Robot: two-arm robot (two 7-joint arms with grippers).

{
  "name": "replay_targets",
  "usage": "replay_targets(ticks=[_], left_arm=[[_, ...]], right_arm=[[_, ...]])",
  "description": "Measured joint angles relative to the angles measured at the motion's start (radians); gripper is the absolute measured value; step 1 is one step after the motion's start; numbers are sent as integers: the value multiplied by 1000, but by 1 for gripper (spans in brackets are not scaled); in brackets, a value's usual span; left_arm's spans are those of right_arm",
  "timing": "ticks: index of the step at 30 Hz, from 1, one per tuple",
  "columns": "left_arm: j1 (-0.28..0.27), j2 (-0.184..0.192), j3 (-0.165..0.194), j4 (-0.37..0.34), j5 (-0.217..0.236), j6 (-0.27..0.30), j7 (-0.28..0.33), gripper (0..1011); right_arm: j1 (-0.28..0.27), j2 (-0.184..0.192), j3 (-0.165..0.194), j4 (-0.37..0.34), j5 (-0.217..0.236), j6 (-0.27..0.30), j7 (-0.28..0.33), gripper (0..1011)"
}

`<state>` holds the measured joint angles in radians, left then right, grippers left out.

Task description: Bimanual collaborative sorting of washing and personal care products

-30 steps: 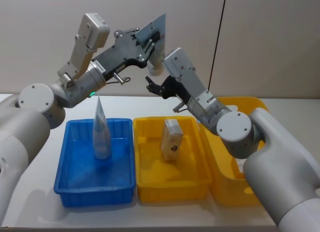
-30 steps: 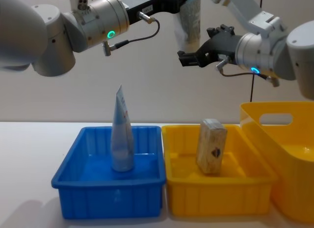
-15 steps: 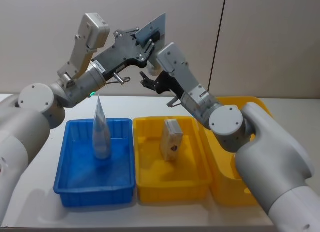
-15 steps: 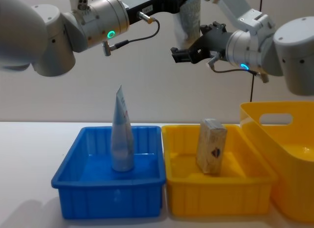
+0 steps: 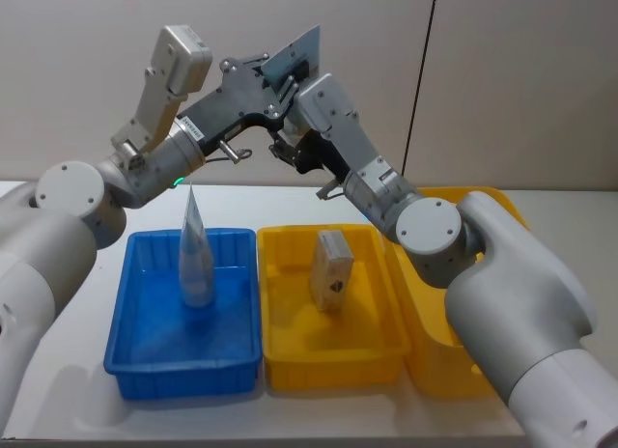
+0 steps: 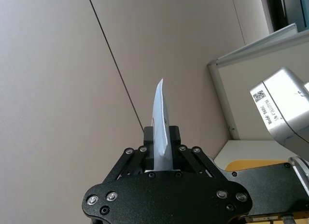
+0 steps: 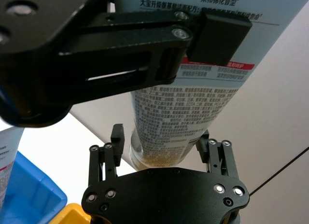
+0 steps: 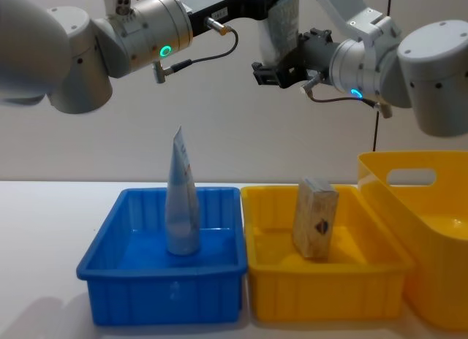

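High above the trays, my left gripper (image 5: 285, 81) (image 6: 161, 142) is shut on a silvery-white tube (image 5: 301, 50) (image 7: 193, 113) (image 8: 284, 25), held cap end down. My right gripper (image 5: 294, 149) (image 7: 161, 147) (image 8: 281, 69) is open just below it, one finger on each side of the tube's cap end and apart from it. A second tube (image 5: 196, 260) (image 8: 181, 200) stands upright in the blue tray (image 5: 135, 361). A cream-tan box (image 5: 331, 269) (image 8: 315, 217) with a dark diamond mark stands tilted in the yellow tray (image 5: 328, 366).
The blue and yellow trays sit side by side on the white table (image 5: 58, 371). A big yellow handled basket (image 5: 483, 371) (image 8: 431, 280) stands right of the yellow tray, under my right arm. A beige wall rises behind.
My right gripper has moved left toward the held tube, and its fingers now straddle the cap end. The left arm, the trays and their contents have not moved.
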<state>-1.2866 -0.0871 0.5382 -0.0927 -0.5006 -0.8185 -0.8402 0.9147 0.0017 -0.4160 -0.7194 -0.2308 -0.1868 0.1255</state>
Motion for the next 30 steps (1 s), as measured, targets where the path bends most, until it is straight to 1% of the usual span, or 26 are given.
replay_targets(ticks=[2,3,4,5,7,9,11,13,30], left_arm=[[0,0,0,0,0,0,0,163],[0,0,0,0,0,0,0,163],[0,0,0,0,0,0,0,163],[0,0,0,0,0,0,0,163],[0,0,0,0,0,0,0,163],[0,0,0,0,0,0,0,163],[0,0,0,0,0,0,0,163],[0,0,0,0,0,0,0,163],[0,0,0,0,0,0,0,163]], right_arm=[[1,-1,1,2,0,-1,-1,859],[2,-3,2,5,0,-2,-2,817],[3,-3,2,5,0,-2,-3,805],[4,-3,2,6,0,-2,-3,759],[5,-5,3,8,-1,-3,-3,728],[6,-6,3,10,-1,-3,-4,658],[7,-7,3,11,-1,-4,-4,629],[8,-8,4,13,-1,-4,-5,616],[11,-11,6,17,-2,-6,-7,615]])
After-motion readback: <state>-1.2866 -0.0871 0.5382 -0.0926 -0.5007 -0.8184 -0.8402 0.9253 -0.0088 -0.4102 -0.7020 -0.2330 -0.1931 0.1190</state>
